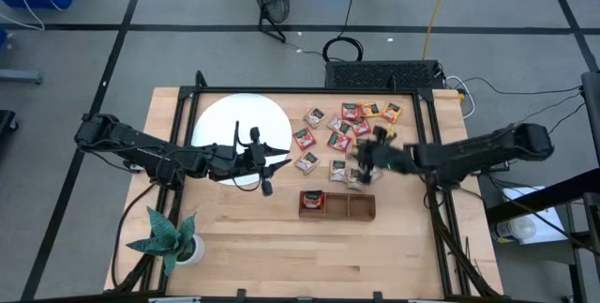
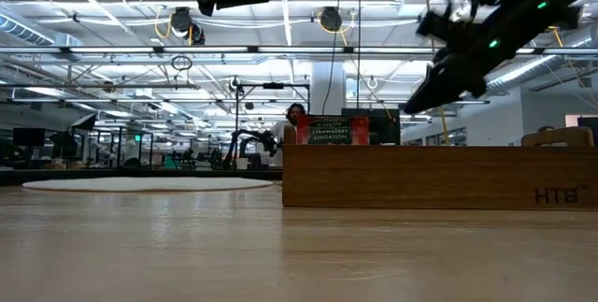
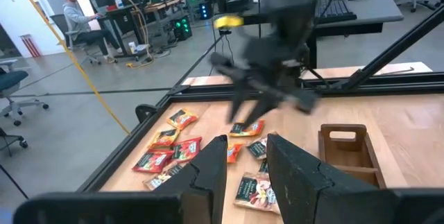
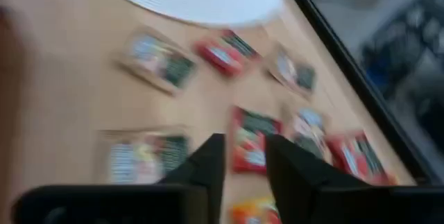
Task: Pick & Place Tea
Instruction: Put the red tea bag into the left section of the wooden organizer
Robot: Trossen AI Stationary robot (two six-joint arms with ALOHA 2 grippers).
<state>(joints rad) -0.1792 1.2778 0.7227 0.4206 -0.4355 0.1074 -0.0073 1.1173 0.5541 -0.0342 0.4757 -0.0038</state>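
sachets (image 1: pixel 339 140) under right hand (image 1: pixel 364 159)

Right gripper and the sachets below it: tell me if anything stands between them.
Nothing visible does. The right gripper hangs over the scattered sachets, and its wrist view looks straight down between its fingers onto a red sachet with other sachets around. The tray lies beside the pile, not across it.

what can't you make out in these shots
- Right pincer, high view: motion blur hides whether it holds a sachet.
- Tea sachets, right wrist view: print smeared by blur.
- Wooden tray, low view: its wall hides what is inside.
- Sachets beyond the tray, low view: hidden by that wall.
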